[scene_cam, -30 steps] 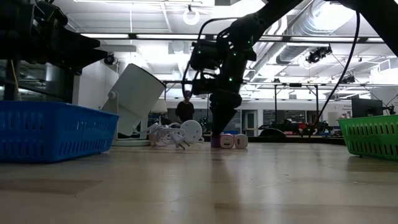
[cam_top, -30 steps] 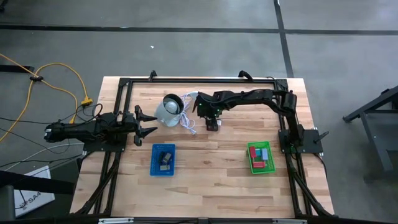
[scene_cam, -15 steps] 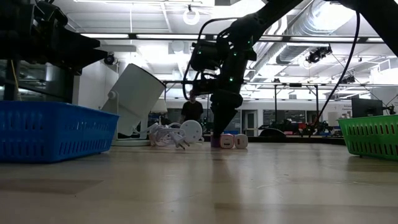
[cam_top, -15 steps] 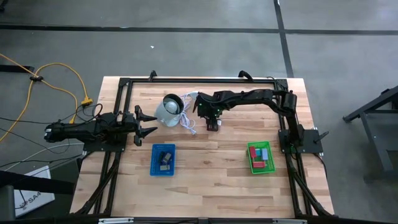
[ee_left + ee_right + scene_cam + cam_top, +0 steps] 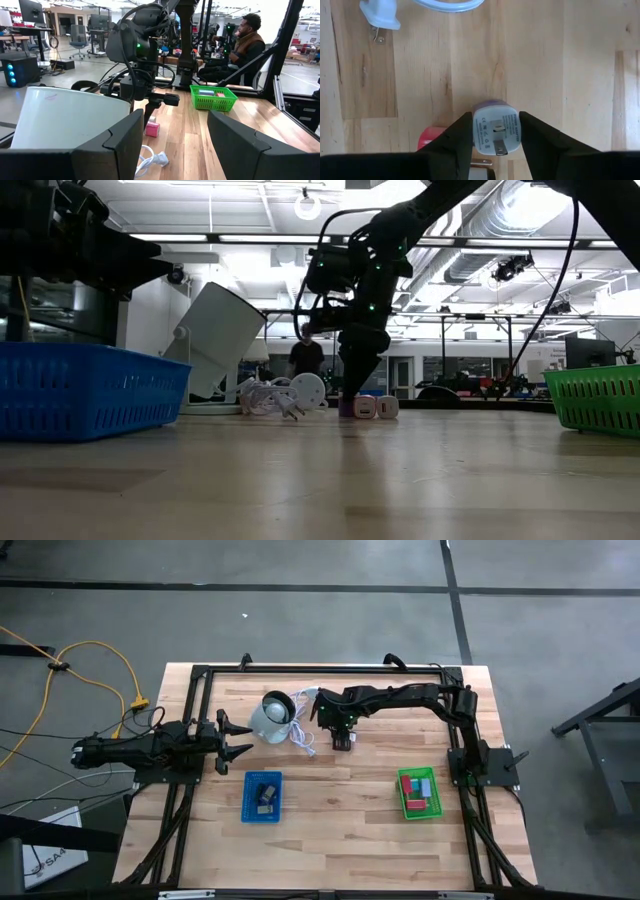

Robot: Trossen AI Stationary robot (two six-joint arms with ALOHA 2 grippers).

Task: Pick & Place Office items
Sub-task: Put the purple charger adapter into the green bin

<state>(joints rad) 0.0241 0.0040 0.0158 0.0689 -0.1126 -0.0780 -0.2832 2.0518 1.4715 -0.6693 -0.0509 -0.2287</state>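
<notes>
Behind the desk (image 5: 330, 830) we see a wide hall with ceiling pipes, monitors and a seated person (image 5: 245, 40) far off. We work on a desk of pale wooden planks inside a black metal frame, over a grey concrete floor.

The right gripper (image 5: 496, 131) is low over the desk, a little toward its far edge and near the middle. Its two dark fingers (image 5: 455, 137) are pressed on both sides of a small plug-like block (image 5: 496, 129). This block has a pale blue-grey face with a printed label and a metal prong, rounded corners, and a purple edge behind it. It stands on the wood. Just beside it we see a red block (image 5: 431, 136), partly hidden by one finger. In the low view a few small pale blocks (image 5: 377, 407) sit on the desk beside this gripper.

Near them lies a grey-white round object (image 5: 270, 718), smooth like plastic, with a loose white cord (image 5: 300, 736) and a white plug.

A blue tray (image 5: 263, 796) with ribbed mesh walls stands toward the near left part and holds dark pieces. A green tray (image 5: 419, 792) of the same shape stands toward the near right part and holds red, teal and pale-blue blocks.

The left gripper (image 5: 238, 737) waits at the left edge, its fingers apart and holding nothing.
</notes>
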